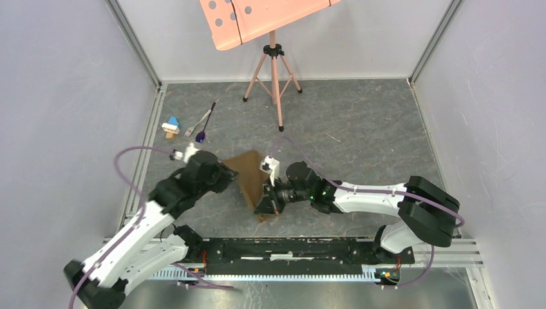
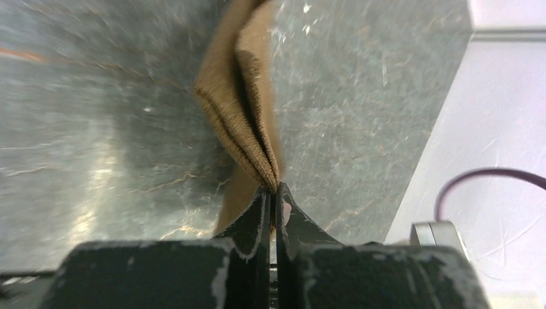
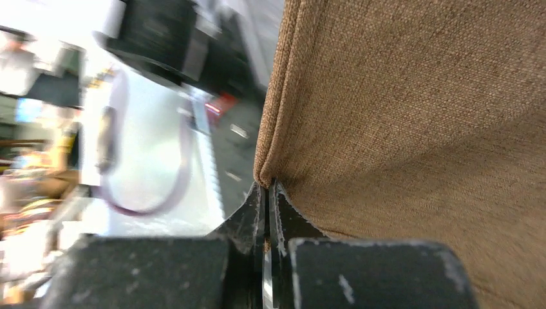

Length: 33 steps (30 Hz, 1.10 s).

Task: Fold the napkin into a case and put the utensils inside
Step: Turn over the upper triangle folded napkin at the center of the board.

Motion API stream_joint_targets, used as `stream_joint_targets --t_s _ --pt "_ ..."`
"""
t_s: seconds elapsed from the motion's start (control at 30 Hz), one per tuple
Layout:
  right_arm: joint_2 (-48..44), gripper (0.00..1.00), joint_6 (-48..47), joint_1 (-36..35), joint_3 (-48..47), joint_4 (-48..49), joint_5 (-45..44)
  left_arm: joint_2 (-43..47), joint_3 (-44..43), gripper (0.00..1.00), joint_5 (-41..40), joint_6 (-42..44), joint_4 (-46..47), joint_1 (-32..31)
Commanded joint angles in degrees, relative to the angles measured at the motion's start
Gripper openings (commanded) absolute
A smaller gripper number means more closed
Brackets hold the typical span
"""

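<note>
Folding the napkin: left gripper and right gripper, jaws both pinching cloth; next move likely lays the fold flat on the surface.

Lab test cell: white panel walls, aluminium frame rails

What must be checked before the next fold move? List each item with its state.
1. Left gripper pinches the napkin: ok, jaws closed on a doubled corner.
2. Right gripper pinches the napkin: ok, jaws closed on its hemmed corner.
3. Both layers caught in the left grip: ok, two layers run into the jaws.
4. Napkin edges aligned for the fold: cannot tell, the arms cover part of it in the top view.
5. Fork and spoon out of the folding area: ok, they lie far left beside the toy block, apart from the napkin.
</note>
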<state>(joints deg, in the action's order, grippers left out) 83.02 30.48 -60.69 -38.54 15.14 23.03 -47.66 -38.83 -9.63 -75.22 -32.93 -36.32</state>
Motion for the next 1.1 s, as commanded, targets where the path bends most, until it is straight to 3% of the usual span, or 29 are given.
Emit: stream_joint_targets --t_s 0.0,0.17,0.37,0.43,0.6,0.8,0.93,1.03,1.07 --pt "3.7 0.0 16.5 -3.5 -5.7 22.3 15.4 9.2 -17.0 0.02 -19.5 9.1 -30.0 1.1" --pt "10.2 0.0 33.1 -3.1 -4.8 46.7 20.5 -0.8 -28.4 0.02 -21.5 18.9 -34.6 1.0" --pt "18.4 0.0 46.4 3.9 9.6 73.6 21.9 -19.1 -27.6 0.02 -18.1 29.2 -18.4 1.0" --pt "19.4 0.0 44.9 7.1 14.7 75.4 22.3 -26.3 -27.4 0.02 -14.2 33.6 -11.7 1.0" --pt "19.1 0.0 32.0 15.2 23.0 65.0 26.4 -44.5 -33.1 0.02 -4.8 41.1 -2.4 0.4" --pt "15.6 0.0 10.1 24.4 24.7 38.4 27.7 -59.6 -43.1 0.02 3.4 44.7 1.6 -0.8" --pt "12.7 0.0 -1.4 28.7 22.6 21.3 26.0 -64.1 -46.1 0.02 6.7 44.8 3.7 -1.6" --pt "10.5 0.13 -7.5 31.3 21.2 12.7 23.9 -64.5 -45.8 0.06 10.9 45.5 6.6 -2.3" --pt "9.4 0.21 -9.5 32.2 20.8 10.2 22.7 -64.1 -45.8 0.16 11.4 45.9 6.9 -2.6"
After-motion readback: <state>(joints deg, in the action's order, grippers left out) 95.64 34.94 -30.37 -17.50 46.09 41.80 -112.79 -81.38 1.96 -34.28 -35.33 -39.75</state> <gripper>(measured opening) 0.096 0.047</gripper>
